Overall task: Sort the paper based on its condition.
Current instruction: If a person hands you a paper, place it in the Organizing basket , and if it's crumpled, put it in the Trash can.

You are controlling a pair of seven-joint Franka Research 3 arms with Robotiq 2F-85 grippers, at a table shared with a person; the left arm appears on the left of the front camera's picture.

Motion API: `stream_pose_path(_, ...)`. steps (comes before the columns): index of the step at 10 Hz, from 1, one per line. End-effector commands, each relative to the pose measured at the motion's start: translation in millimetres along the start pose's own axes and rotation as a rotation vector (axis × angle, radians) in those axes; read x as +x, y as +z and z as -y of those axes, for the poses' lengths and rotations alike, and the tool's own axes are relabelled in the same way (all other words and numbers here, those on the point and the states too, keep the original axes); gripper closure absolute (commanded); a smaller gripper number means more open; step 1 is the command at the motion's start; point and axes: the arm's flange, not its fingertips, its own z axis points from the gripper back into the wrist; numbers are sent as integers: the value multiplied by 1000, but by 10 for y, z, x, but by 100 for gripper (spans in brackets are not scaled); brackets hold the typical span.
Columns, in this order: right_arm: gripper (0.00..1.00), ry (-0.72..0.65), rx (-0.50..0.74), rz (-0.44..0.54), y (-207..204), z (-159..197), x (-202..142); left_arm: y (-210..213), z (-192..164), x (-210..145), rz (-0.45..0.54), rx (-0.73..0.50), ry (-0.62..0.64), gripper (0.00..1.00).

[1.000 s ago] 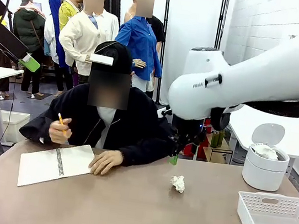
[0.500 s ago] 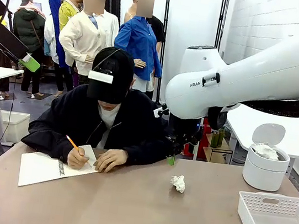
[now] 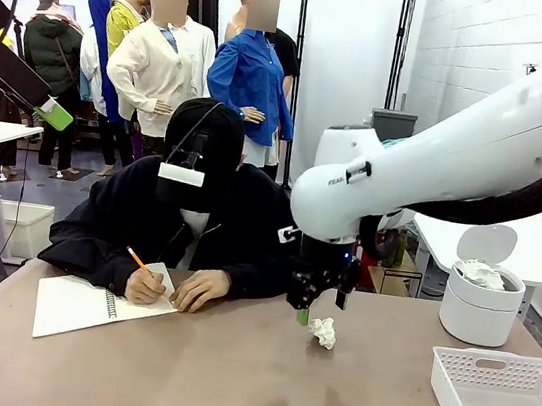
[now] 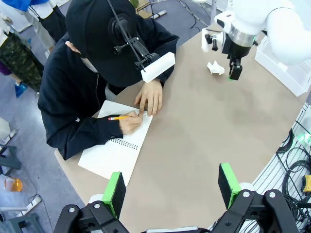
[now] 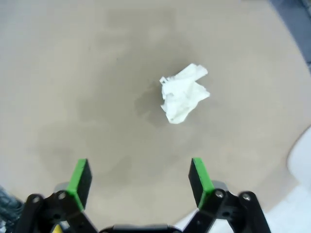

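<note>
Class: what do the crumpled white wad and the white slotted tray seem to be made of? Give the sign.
Small crumpled white wad: paper, matt, judging by its sharp creases and folds. White slotted rectangular tray: probably moulded plastic, smooth, judging by its even slots and rim.

White brick wall (image 3: 464, 48), grey floor (image 3: 70, 197)

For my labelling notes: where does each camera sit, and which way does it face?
Front view: between the arms, facing the person across the table; right gripper shows.
Left wrist view: high above the table, looking down at the notebook; open left gripper shows.
Right wrist view: low over the table, looking down; its open fingers show.
All share the paper wad.
</note>
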Motion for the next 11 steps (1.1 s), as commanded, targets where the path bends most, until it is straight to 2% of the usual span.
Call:
stream_pose_path(1, 0, -41, -34, -33, -140, -75, 162, 5, -4, 0, 0, 3, 1, 0)
stream_pose_path(3, 0, -100, -87, -34, -297, -1, 229, 5, -4, 0, 0, 3, 1, 0)
stream_pose_path(7, 0, -167, -45, -89, -644, 324, 418, 5, -4, 0, 0, 3, 1, 0)
stream_pose_path(9, 0, -177, 9, -88, -840, 464, 528, 5, -4, 0, 0, 3, 1, 0)
stream_pose_path(11, 0, -193, 8, -78, -874, 500, 586, 5, -4, 0, 0, 3, 1, 0)
